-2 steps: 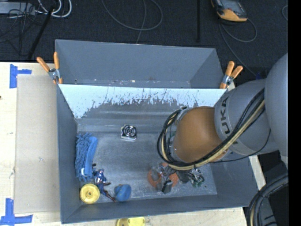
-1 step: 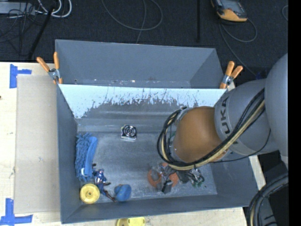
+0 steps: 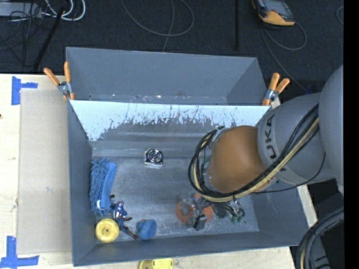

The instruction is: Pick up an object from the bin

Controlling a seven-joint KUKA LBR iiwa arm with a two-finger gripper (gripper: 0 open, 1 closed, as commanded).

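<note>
Landmark for this entry: silver metal piece (image 3: 153,157), lying alone on the floor of the bin (image 3: 160,195), near the back wall and left of centre.

Arm: enters from the right of the silver piece. Its orange wrist cover (image 3: 235,158) sits level with the piece and well to its right, with black and yellow cables (image 3: 196,167) looped round the cover's left side.

Gripper (image 3: 196,216): below and right of the silver piece, low in the bin near the front wall, tucked under the orange cover. Whether it is parted or closed: cannot tell, since the cover and clutter hide most of it.

Thing at the gripper: a small orange-red thing (image 3: 184,210), rounded, touching or just beside the gripper's left side; down and right of the silver piece. Cannot tell whether it is gripped. A green-and-white thing (image 3: 236,215) lies further right, just beside the gripper.

Other contents, all left of or below the silver piece:
- blue fringed brush (image 3: 102,185), lengthwise along the left wall, down-left of the piece
- small blue-and-dark thing (image 3: 119,210), at the brush's lower end
- yellow wheel (image 3: 106,230), in the front-left corner
- blue rounded lump (image 3: 147,228), almost straight below the piece, just beside the wheel
</note>
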